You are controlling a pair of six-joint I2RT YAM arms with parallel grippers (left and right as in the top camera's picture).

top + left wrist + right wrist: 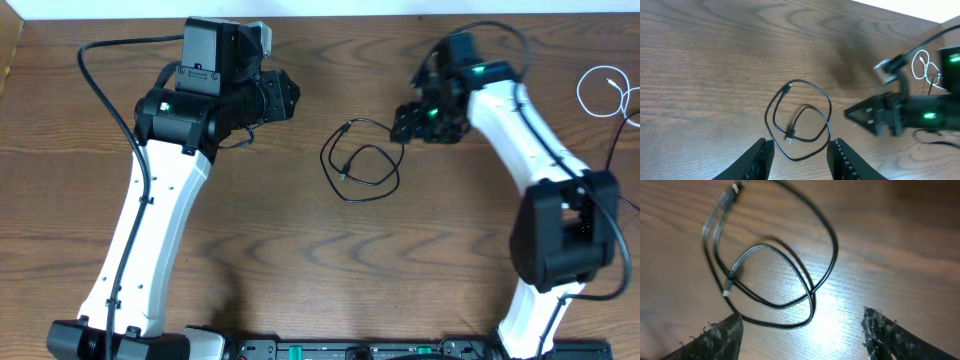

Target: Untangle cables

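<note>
Looped cable [323,158] centre; other cable [582,90] far right

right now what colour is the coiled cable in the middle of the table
Black; the cable shows best in the right wrist view.

Left hand [801,145] and right hand [802,315] agape.

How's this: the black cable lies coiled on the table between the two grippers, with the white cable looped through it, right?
No. The black cable lies coiled on the table between the left gripper and right gripper, but the overhead view shows the white cable apart, near the table's right edge.
</note>
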